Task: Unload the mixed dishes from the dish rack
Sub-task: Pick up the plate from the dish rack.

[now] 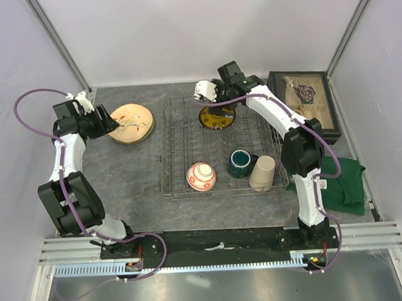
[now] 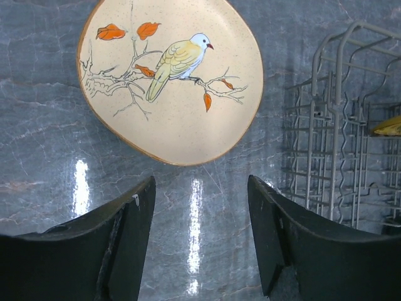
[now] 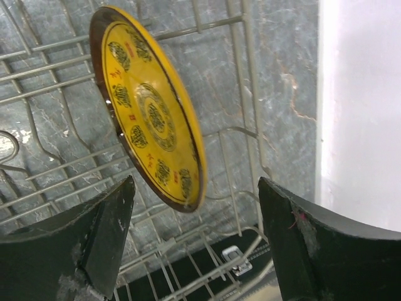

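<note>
The grey wire dish rack (image 1: 177, 148) stands mid-table. A gold-brown patterned plate (image 1: 216, 118) stands on edge at its far end. A red-and-white bowl (image 1: 201, 176), a dark green mug (image 1: 241, 162) and a beige tumbler (image 1: 262, 172) sit at its near end. A pale plate with a bird picture (image 1: 132, 122) lies flat on the table left of the rack. My left gripper (image 1: 109, 123) is open and empty just short of that plate (image 2: 172, 81). My right gripper (image 1: 224, 107) is open, its jaws either side of the gold plate's (image 3: 150, 113) lower rim, not touching.
A dark glass-lidded box (image 1: 305, 103) stands right of the rack, its clasp (image 3: 236, 260) showing through the rack wires (image 3: 188, 29). A green folded cloth (image 1: 343, 183) lies near right. The rack's left side (image 2: 338, 125) is right of my left gripper. Enclosure walls ring the table.
</note>
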